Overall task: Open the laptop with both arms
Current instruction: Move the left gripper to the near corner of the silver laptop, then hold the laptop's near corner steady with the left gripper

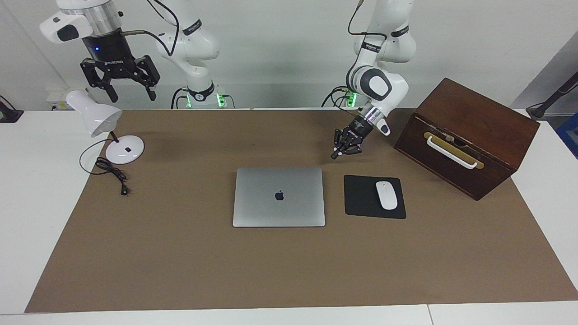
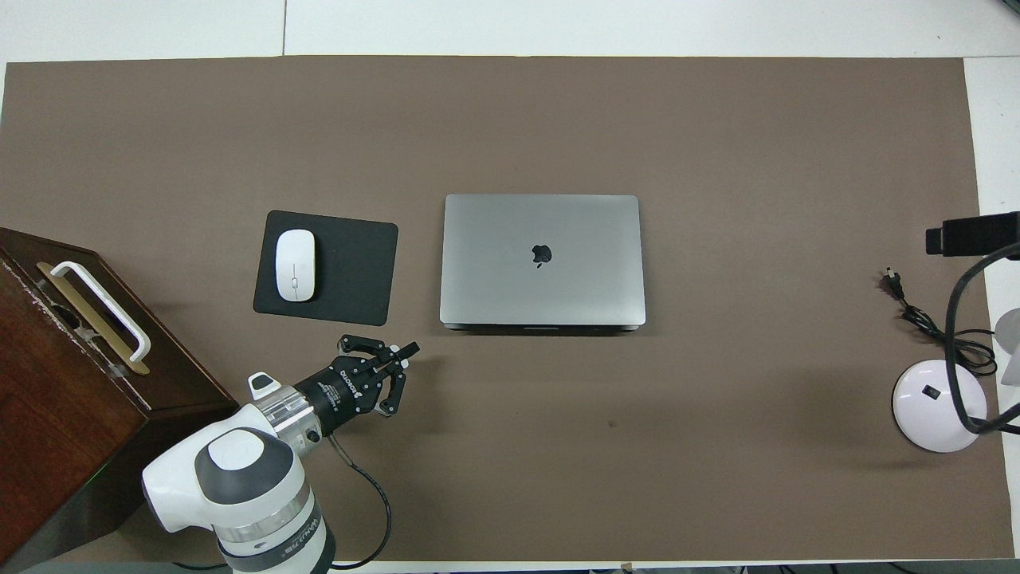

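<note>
The silver-grey laptop (image 1: 279, 197) lies closed and flat in the middle of the brown mat, its apple logo up; it also shows in the overhead view (image 2: 542, 259). My left gripper (image 1: 336, 154) is shut and empty. It hangs low over the mat, just off the laptop's corner nearest the left arm's base, and touches nothing; it also shows in the overhead view (image 2: 408, 351). My right gripper (image 1: 131, 94) is open and empty, raised high over the desk lamp at the right arm's end, where that arm waits.
A black mouse pad (image 1: 361, 198) with a white mouse (image 1: 386, 195) lies beside the laptop toward the left arm's end. A dark wooden box (image 1: 469, 131) with a white handle stands past it. A white desk lamp (image 1: 97, 113) and its cord (image 1: 110, 171) sit at the right arm's end.
</note>
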Controlling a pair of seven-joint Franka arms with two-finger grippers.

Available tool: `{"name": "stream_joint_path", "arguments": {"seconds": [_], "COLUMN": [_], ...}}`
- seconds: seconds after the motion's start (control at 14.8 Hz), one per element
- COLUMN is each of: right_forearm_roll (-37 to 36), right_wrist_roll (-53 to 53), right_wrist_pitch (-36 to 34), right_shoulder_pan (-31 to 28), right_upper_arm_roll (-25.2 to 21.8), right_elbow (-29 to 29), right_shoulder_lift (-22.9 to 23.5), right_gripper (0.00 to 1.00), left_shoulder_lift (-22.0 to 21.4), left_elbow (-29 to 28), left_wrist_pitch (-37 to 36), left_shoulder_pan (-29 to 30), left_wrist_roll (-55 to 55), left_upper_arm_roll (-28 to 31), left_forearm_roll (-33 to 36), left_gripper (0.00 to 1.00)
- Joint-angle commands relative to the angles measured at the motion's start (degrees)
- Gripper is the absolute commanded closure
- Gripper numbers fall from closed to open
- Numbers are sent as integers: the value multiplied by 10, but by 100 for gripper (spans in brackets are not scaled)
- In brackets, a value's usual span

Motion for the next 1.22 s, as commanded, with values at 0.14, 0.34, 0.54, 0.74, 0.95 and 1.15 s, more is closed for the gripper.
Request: {"name": "stream_joint_path", "arguments": {"seconds": [0.14, 0.34, 0.54, 0.74, 0.95, 1.15], "right_forearm_roll": [9, 10, 10, 9, 10, 9], "right_wrist_roll": [-15, -15, -15, -15, -15, -15], "right_wrist_pitch": [-3, -4, -11, -12, -13, -13], "right_shoulder_pan": [-7, -6, -5, -5, -5, -5], "right_upper_arm_roll": [-1, -1, -1, -1, -1, -1], "right_elbow": [-12, -12, -12, -12, -12, -12], "right_shoulder_lift": [-11, -11, -12, -12, -12, -12], "right_gripper": [0, 0, 0, 0, 0, 0], "left_shoulder_lift": [52, 73, 77, 93, 101, 111], "left_elbow": [19, 34, 43, 63, 67, 74], "left_wrist_pitch": [-43, -53, -53, -51, -51, -51], "left_shoulder_pan": [2, 5, 6, 5, 5, 5], "left_wrist_roll": [94, 110, 110, 110, 112, 115], "left_upper_arm_roll": [7, 9, 8, 9, 9, 9], "left_forearm_roll": [-71, -93, -100, -112, -117, -124], "left_gripper": [100, 100, 100, 100, 100, 100]}}
